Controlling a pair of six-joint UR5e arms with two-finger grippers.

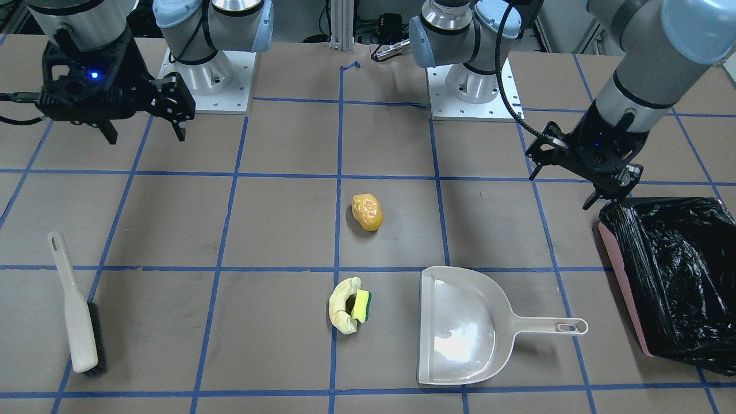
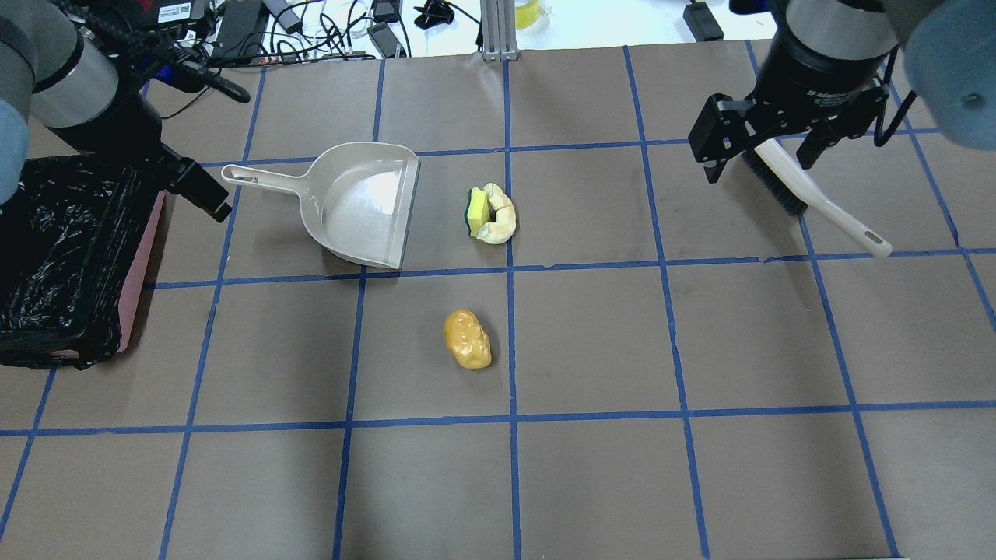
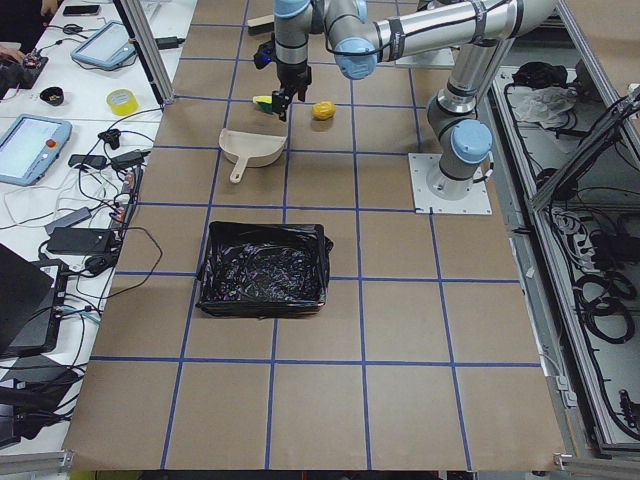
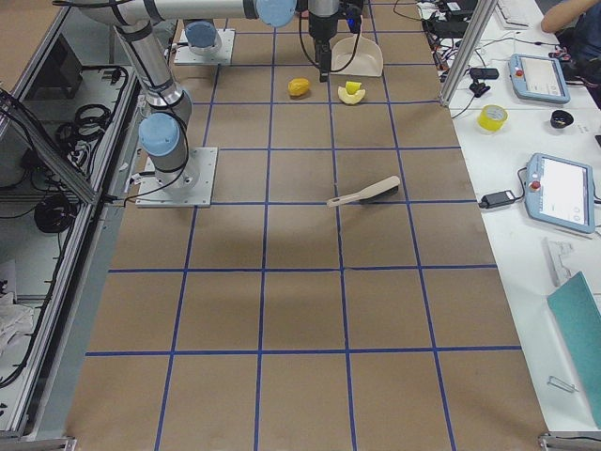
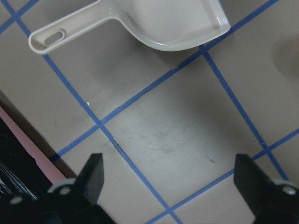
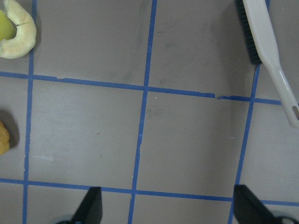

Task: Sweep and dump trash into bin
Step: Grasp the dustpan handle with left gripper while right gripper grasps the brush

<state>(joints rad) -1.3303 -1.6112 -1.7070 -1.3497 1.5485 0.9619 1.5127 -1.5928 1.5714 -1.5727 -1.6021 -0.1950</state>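
In the front-facing view, the orange-yellow lump is located at the centre of the frame on the brown table, apart from the other trash. The cream crescent piece is located at lower centre, with the yellow sponge block seated in its curve and touching it, green face turned to the right. The beige dustpan is laid flat just right of this pair, open edge toward them and handle pointing right. The brush is laid at lower left. The pink bin, lined with a black bag, is placed at the right edge. The left gripper is held above the table near the bin's upper left corner, fingers spread wide with nothing between them. The right gripper is held at upper left, likewise spread and empty.
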